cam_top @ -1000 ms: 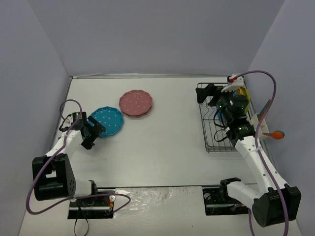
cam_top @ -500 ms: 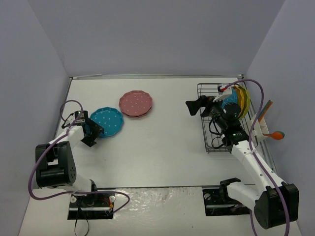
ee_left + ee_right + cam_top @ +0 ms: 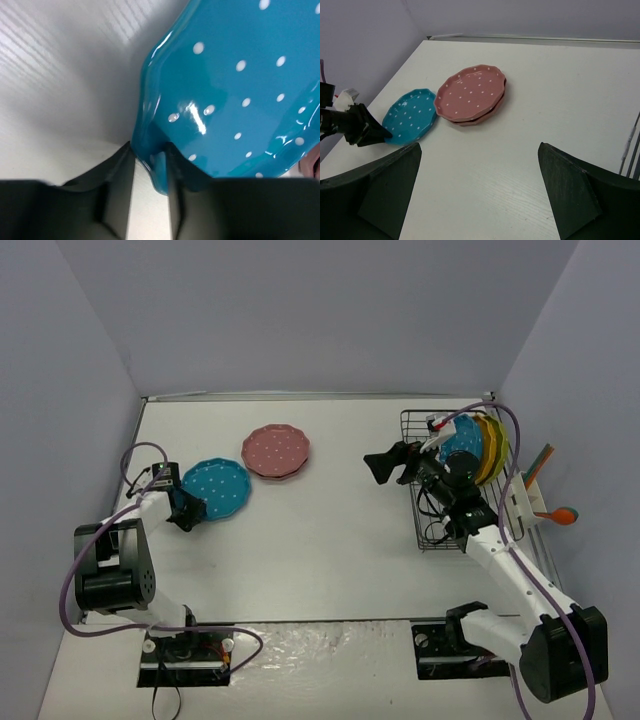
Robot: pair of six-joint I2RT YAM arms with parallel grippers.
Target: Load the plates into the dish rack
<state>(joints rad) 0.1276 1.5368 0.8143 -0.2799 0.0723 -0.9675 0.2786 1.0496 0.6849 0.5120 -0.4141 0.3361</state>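
Note:
A blue plate with white dots lies at the table's left. My left gripper has its jaws pinched on that plate's near-left rim. In the left wrist view the blue plate has its edge wedged between my dark fingers. Two pink plates are stacked just beyond it. The black wire dish rack at the right holds a blue plate and yellow ones upright. My right gripper hangs open over the table left of the rack, holding nothing. Its view shows the blue plate and the pink plates.
A white holder with an orange-tipped utensil is fixed on the rack's right side. Grey walls close in the table on the left, back and right. The left arm's purple cable loops above its wrist.
My left gripper slid onto the blue plate's rim and closed on it. The right arm swung left, out of the rack and over the table, its jaws still wide.

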